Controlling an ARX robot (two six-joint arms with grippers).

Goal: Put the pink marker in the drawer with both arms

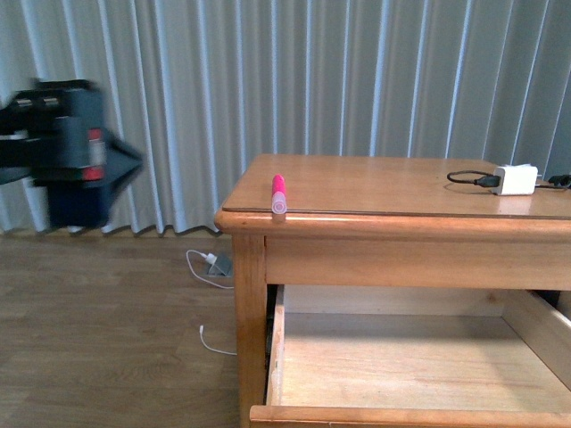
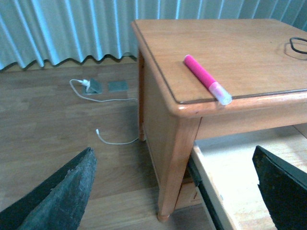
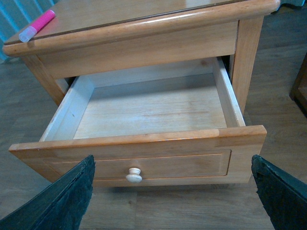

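1. We saw the pink marker (image 1: 279, 193) (image 2: 206, 78) (image 3: 37, 25) lying flat on the wooden table (image 1: 384, 183), at its near left corner.
2. Its long axis ran near to far. The pale round end pointed at the robot and sat right at the near edge, while the pink body stretched away toward the far side.
3. The left gripper (image 2: 172, 149) stood wide open, with nothing between its fingers (image 2: 62, 191). It hung off the table's near left corner, touching neither the table nor the marker.
4. In the front view the left arm (image 1: 62, 152) showed only as a dark blur at the far left, well apart from the table.
5. The right gripper (image 3: 172, 158) was likewise spread wide and empty, held in front of the drawer (image 3: 144, 163) without touching it or its knob (image 3: 134, 175).
6. The drawer (image 1: 401, 357) was pulled out beneath the tabletop, its pale interior bare.
7. A white charger (image 1: 516, 179) with a black cable lay at the table's far right, well apart from the marker.
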